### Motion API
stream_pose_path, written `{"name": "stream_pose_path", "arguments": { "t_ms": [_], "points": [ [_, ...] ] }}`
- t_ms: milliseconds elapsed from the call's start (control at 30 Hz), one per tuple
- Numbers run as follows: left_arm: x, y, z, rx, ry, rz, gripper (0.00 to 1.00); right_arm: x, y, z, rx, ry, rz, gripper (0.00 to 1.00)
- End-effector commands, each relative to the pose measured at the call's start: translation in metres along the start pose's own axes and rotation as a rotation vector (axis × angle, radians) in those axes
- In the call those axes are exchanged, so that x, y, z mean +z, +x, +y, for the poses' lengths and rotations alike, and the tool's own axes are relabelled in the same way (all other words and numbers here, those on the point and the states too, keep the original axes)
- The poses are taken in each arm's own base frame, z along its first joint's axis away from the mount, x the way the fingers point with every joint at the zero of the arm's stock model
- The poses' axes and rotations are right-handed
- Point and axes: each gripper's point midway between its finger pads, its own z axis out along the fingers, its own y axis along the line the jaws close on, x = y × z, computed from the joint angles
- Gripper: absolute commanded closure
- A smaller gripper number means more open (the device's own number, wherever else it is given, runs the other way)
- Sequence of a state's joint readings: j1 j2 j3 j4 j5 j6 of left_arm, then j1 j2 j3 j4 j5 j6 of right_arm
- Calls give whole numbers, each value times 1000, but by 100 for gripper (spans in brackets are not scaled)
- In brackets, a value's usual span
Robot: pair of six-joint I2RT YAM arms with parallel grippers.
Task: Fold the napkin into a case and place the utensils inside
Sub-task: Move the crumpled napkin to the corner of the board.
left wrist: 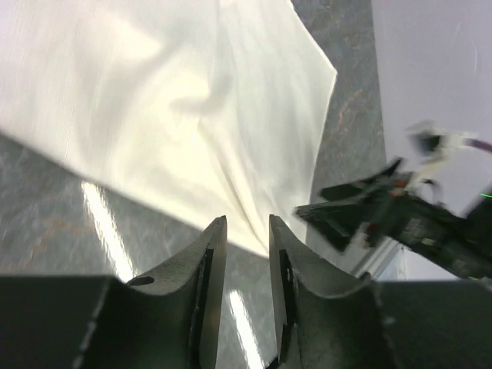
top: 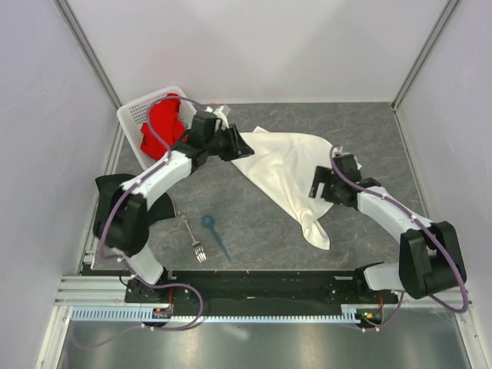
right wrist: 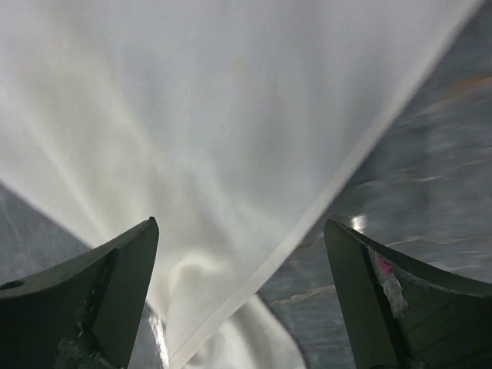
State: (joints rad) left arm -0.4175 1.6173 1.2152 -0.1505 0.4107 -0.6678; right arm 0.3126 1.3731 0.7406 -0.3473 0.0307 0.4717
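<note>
Rumpled napkin [top: 288,173] — right gripper [right wrist: 241,224] gaping above it.

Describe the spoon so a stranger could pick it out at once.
On the grey table, look at the near left part, left of the cream napkin. There the spoon lies just right of a silver fork. It alone is blue plastic, with a round bowl.

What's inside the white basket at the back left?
A red cloth sits in the basket. The left arm crosses over its right side, so anything there or under the cloth is hidden.
</note>
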Motion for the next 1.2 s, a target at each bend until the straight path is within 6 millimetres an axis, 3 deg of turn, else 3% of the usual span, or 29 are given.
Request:
{"name": "stream_pose_path", "arguments": {
  "t_ms": [0,33,67,100,167,200,233,267,367,400,467,567,600,667,767,900,1033,1167],
  "points": [
    [56,-9,-1,100,-27,5,69,-38,-96,-53,226,228,-272,2],
    [77,2,11,115,-83,26,70,-33,-97,-69,249,301,-236,2],
    [87,-4,8,146,-94,17,73,-34,-106,-79,268,347,-243,2],
    [97,3,9,161,-111,30,78,-37,-127,-77,287,343,-267,2],
    [121,7,26,178,-179,40,87,-19,-129,-92,317,386,-203,2],
    [128,11,29,180,-202,51,96,-19,-145,-93,330,383,-217,3],
    [130,19,44,169,-272,83,98,-7,-144,-103,330,410,-183,3],
    [138,21,50,150,-297,91,98,-6,-156,-105,332,411,-198,4],
    [139,45,69,105,-373,150,98,6,-165,-117,301,451,-178,6],
    [138,54,72,96,-391,169,98,7,-169,-133,317,475,-176,8],
    [130,80,87,64,-449,206,98,16,-169,-142,314,485,-144,9],
    [115,113,90,54,-477,249,98,25,-166,-159,336,475,-111,23],
    [109,120,80,59,-463,254,98,29,-168,-165,344,476,-113,27],
    [99,142,83,45,-474,289,98,34,-174,-163,320,438,-110,30],
    [82,167,67,33,-440,321,98,41,-173,-162,306,420,-96,41],
    [59,206,31,47,-354,377,98,49,-172,-158,279,387,-75,46],
    [35,207,1,53,-253,372,96,50,-175,-145,281,316,-91,49],
    [20,163,-30,81,-159,296,66,57,-178,-131,262,275,-91,48]
  ]
}}
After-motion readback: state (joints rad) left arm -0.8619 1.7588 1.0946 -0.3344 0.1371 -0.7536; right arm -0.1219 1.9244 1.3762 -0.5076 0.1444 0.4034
